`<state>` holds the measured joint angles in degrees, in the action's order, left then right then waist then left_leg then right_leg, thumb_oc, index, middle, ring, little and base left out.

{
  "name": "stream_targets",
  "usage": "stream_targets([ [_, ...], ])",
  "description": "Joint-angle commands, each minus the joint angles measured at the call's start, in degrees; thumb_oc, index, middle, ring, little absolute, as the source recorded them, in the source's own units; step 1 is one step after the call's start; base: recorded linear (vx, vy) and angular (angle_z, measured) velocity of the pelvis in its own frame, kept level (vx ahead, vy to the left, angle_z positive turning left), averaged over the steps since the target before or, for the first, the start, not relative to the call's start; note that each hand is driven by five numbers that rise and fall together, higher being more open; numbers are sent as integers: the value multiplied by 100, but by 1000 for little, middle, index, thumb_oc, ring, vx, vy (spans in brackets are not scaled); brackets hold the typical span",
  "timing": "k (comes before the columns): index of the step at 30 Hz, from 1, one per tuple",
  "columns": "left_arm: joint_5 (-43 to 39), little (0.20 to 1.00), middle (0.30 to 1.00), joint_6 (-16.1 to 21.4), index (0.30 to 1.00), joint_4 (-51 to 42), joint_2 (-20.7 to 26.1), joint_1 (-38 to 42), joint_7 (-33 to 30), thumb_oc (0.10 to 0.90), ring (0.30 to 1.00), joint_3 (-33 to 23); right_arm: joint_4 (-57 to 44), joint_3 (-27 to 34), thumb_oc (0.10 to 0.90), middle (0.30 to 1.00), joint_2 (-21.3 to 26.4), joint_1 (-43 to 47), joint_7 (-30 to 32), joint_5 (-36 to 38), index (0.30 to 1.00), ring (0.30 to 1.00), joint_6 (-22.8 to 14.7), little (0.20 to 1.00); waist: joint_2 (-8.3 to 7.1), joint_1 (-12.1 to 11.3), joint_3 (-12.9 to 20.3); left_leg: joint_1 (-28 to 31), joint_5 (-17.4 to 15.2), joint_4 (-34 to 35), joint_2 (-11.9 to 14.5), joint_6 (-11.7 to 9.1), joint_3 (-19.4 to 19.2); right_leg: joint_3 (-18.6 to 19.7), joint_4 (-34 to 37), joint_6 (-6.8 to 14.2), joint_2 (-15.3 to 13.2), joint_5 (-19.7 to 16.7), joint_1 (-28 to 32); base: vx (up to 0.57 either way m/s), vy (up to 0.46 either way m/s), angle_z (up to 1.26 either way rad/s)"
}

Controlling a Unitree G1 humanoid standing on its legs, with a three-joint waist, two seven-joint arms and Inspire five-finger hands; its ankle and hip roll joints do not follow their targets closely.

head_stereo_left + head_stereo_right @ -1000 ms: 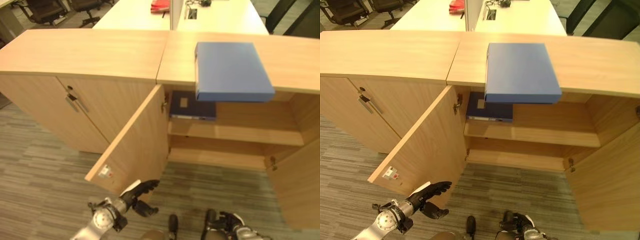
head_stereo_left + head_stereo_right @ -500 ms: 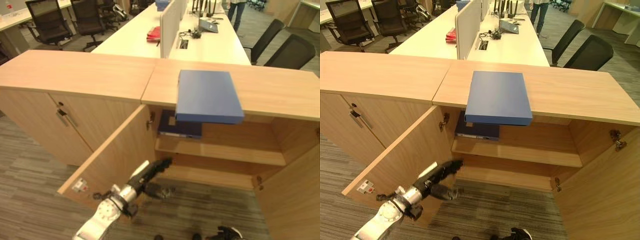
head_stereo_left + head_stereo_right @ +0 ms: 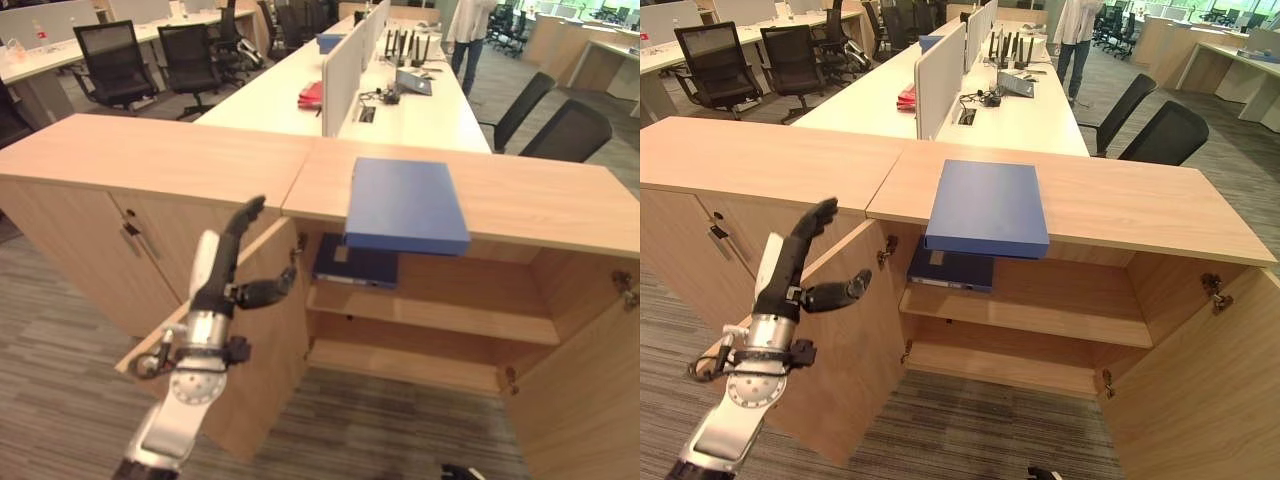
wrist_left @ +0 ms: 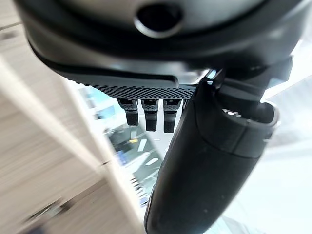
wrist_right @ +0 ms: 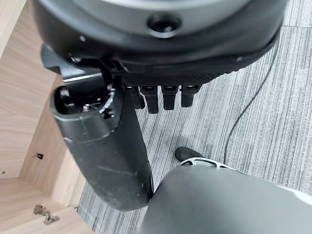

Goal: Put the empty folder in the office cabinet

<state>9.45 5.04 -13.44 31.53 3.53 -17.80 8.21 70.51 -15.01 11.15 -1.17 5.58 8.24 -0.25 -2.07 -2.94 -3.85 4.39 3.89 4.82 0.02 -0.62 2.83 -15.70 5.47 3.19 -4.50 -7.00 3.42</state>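
A blue folder [image 3: 405, 203] lies flat on the wooden cabinet top [image 3: 545, 195], its near edge overhanging the open compartment. A darker blue folder [image 3: 355, 268] rests on the upper shelf [image 3: 450, 322] just below it. My left hand [image 3: 218, 290] is raised in front of the open left door [image 3: 265, 350], left of the blue folder and about level with the cabinet top. Its fingers are straight, the thumb is spread, and it holds nothing. My right hand [image 5: 105, 141] hangs low over the carpet with relaxed, empty fingers.
The right door [image 3: 590, 400] stands open at the lower right. A closed cabinet [image 3: 90, 230] with a metal handle adjoins on the left. Behind are white desks [image 3: 300, 95] with a divider, black office chairs [image 3: 115, 65] and a person [image 3: 1078, 30] standing far back.
My left hand has risen from below the cabinet top to cabinet-top height by the open door. The camera has tilted up, so the whole scene shifted. The blue folder has not moved.
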Motion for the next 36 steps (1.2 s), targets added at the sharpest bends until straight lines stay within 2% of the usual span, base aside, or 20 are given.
stream_targets([
  [1,597,900,900,609,900,-673,254,1661,-269,800,900,335,351,-418,800,900,-58,90,117,-1,900,900,44,900,199,240,60,68,-482,18,135,-248,91,208,-47,256,118,924,349,0,0,0],
  [3,866,900,900,621,900,-403,360,2426,-196,800,900,965,432,-462,800,900,-13,131,146,-52,900,900,47,900,241,349,99,97,-493,18,151,-254,61,234,-47,259,137,928,360,0,0,0],
  [4,873,900,900,631,900,-358,353,2475,-215,800,900,1003,432,-445,800,900,-21,138,147,-51,900,900,47,900,236,334,90,97,-494,18,152,-254,62,234,-47,259,138,928,360,0,0,0],
  [8,1151,900,900,575,900,385,345,3433,-94,800,900,1894,446,-493,800,900,78,191,172,-67,900,900,55,900,298,495,136,115,-500,18,169,-259,3,294,-47,268,152,913,354,4,-8,-15],
  [14,1474,900,900,484,900,1101,200,4083,-116,800,900,2432,485,-473,800,900,151,216,196,-44,900,900,47,900,343,606,166,128,-517,18,186,-257,-74,369,-47,277,163,908,347,1,1,-12],
  [26,1827,900,900,186,900,2128,-51,4859,-232,800,900,2763,537,-482,800,900,208,275,157,64,900,900,47,900,392,718,194,191,-544,18,223,-267,-182,461,-47,291,175,902,356,0,0,-2],
  [36,2113,900,900,-216,900,3036,0,5309,-487,800,900,2660,555,-508,800,900,240,322,94,132,900,900,48,900,416,778,198,210,-547,18,233,-269,-254,522,-47,300,170,898,356,-5,2,-6],
])
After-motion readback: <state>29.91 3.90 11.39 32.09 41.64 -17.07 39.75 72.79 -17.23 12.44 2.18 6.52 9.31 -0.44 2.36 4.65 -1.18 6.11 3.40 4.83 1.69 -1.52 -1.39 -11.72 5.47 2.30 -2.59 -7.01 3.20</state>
